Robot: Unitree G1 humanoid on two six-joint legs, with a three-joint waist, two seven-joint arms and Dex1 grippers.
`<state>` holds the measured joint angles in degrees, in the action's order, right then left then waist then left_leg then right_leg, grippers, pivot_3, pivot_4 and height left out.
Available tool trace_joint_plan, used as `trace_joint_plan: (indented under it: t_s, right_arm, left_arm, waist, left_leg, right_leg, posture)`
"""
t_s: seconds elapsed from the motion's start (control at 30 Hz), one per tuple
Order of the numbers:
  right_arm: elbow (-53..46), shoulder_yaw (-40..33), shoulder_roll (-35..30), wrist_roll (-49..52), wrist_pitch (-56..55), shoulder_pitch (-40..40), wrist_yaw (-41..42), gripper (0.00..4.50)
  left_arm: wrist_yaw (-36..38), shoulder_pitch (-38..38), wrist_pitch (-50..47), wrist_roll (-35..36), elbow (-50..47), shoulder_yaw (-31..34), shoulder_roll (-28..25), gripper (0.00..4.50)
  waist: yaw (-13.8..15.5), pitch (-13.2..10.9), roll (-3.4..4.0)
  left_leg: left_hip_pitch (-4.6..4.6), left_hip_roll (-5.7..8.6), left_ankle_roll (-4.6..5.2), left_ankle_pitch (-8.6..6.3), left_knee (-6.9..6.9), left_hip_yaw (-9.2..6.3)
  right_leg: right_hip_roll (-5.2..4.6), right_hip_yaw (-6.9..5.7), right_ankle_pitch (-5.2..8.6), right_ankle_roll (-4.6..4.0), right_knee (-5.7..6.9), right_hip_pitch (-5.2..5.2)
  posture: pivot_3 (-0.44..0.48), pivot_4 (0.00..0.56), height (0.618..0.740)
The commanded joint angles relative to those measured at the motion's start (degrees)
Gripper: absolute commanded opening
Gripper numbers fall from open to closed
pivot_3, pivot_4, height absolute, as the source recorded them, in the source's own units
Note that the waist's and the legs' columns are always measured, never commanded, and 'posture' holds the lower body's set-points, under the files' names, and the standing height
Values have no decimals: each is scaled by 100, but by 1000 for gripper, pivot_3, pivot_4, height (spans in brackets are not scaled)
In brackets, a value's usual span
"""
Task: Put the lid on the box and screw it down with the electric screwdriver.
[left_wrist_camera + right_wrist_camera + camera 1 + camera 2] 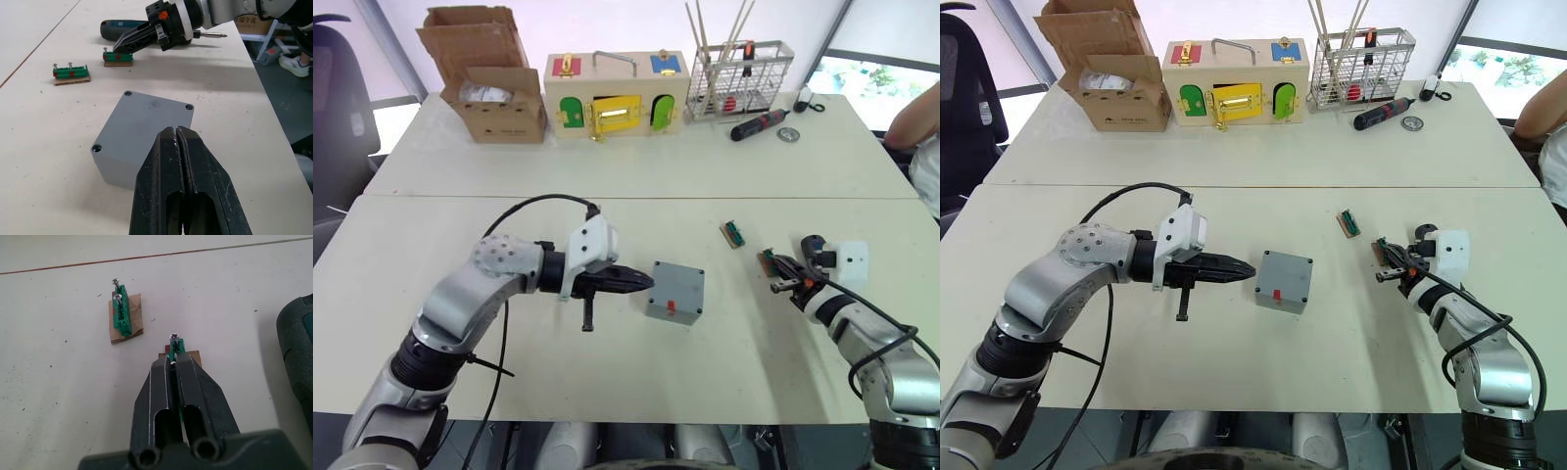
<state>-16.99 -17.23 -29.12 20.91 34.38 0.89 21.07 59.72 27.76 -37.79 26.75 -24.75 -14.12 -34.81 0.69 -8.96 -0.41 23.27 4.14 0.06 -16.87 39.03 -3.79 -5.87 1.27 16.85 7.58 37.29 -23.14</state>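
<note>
Two pale tables fill the scene, and on the near one the box (674,293) sits with its lid (146,121) already on, the left gripper (628,281) beside it with fingers pressed together on nothing. The right gripper (174,363) is pinched on a screw standing in a green holder (176,345), so fetching screws looks to be the step in hand. Next comes letting go of that screw and taking hold of the electric screwdriver (122,29), which lies behind the right gripper, partly hidden.
</note>
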Motion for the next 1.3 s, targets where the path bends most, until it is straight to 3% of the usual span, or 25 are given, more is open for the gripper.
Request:
trace_joint_plan:
  t_s: [0.03,0.47,0.63,0.87,1.3]
  right_arm:
    - [-154,-162,-3,41,-82,-29,-16,74]
    - [-1078,-659,-124,581,250,-115,-40,74]
    - [-2048,166,-387,1264,747,-66,647,74]
    - [-2127,946,-339,1125,774,-259,600,74]
    - [-2148,898,-364,1177,753,-143,661,74]
  left_arm:
    - [7,58,133,12,-31,37,0,0]
    - [178,53,325,-45,326,50,-71,0]
    - [345,74,572,-207,638,113,-275,0]
    - [421,68,751,-350,803,133,-415,0]
    - [303,-62,664,-310,614,114,-392,0]
  waist:
    - [0,0,0]
    - [1,0,1]
    - [-19,-2,4]
    - [17,-2,4]
    - [0,-2,4]
  left_leg:
    - [0,0,0,0,0,0]
    - [0,0,0,0,0,0]
    - [0,-2,0,0,-5,-1]
    - [2,1,1,-1,-1,0]
    - [3,0,2,-1,-3,-1]
  right_leg:
    - [0,0,0,0,0,0]
    - [0,0,0,0,0,0]
    - [1,0,0,0,0,-3]
    - [-2,0,0,0,-3,-1]
    - [-1,0,0,0,-2,-5]
  posture:
    - [0,150,737]
    - [0,150,737]
    - [0,150,737]
    - [0,150,737]
    - [0,150,737]
